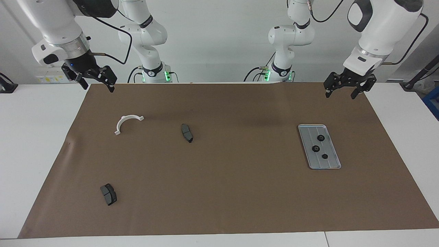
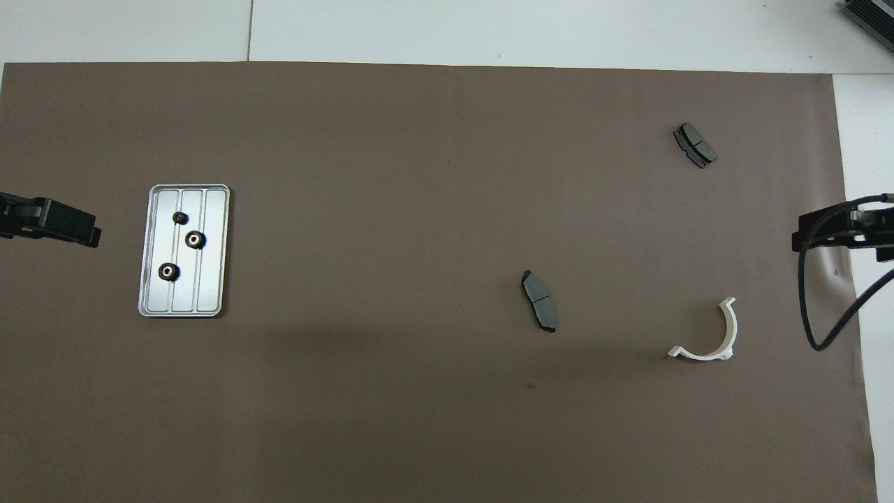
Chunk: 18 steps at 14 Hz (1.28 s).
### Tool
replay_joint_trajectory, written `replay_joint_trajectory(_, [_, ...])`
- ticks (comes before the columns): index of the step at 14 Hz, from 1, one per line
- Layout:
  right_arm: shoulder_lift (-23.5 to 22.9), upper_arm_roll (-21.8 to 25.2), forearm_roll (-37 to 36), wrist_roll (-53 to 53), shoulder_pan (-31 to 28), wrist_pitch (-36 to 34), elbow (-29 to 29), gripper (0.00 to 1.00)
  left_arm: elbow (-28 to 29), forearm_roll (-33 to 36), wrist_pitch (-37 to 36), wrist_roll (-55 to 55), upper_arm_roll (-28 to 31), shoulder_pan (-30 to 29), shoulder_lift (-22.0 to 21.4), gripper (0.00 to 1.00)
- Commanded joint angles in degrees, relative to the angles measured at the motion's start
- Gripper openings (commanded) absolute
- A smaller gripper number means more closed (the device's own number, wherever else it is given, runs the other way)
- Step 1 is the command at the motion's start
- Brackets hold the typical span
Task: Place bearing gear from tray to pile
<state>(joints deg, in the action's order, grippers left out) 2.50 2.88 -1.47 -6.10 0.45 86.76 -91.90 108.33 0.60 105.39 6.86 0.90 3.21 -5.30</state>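
Your left gripper (image 1: 342, 90) hangs high over the mat beside the tray, on the left arm's end, fingers spread and carrying nothing. All three bearing gears (image 1: 316, 148) sit inside the tray (image 1: 333, 151), which lies on the brown mat (image 1: 219, 192) toward the left arm's end, about midway between the mat's long edges. Watch the spacing: the gears stand close along the tray's ridges, so if you come down off-centre, one finger may nudge a neighbour and skate it across the metal. They look small and low, so a shallow pinch could slip off the teeth; a deep one could strike the tray floor and shove the whole tray, since nothing seems to pin it down. The raised rim is another snag if you drag rather than lift straight up. Then comes a long carry to the pile: the white half-ring bracket (image 1: 127, 122) and the two brake pads (image 1: 187, 132) are scattered wide toward the right arm's end, so a loose grip has plenty of room to drop the gear. Your right gripper (image 1: 95, 84) waits with its fingers parted and nothing in them over the middle of the mat's short edge at the right arm's end; mind it when you cross.
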Motion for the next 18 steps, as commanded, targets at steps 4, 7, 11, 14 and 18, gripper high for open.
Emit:
replay_joint_trajectory(4, [0.75,-0.24,0.76,1.53,-0.36,-0.36,-0.47,1.0,4.43,0.71,15.35,-1.32,-0.19,-0.49,9.06,1.0])
replay_joint_trajectory(7, [0.75,-0.15,0.76,1.53,-0.36,-0.36,-0.47,1.0,4.08,0.36,20.81,-3.5,-0.19,-1.28,14.95,1.0])
replay_joint_trajectory(11, [0.84,-0.15,0.76,1.53,-0.36,-0.36,-0.47,1.0,4.08,0.36,26.26,-5.89,-0.19,-1.28,21.2,0.92])
replay_joint_trajectory(14, [0.75,-0.15,0.76,1.53,-0.36,-0.36,-0.47,1.0,5.48,0.36,26.98,-6.42,-0.19,-1.36,21.74,0.86])
replay_joint_trajectory(18, [0.75,-0.24,0.76,1.62,-0.36,-0.36,-0.47,1.0,8.37,0.28,28.63,-7.04,0.07,-1.63,21.47,0.75])
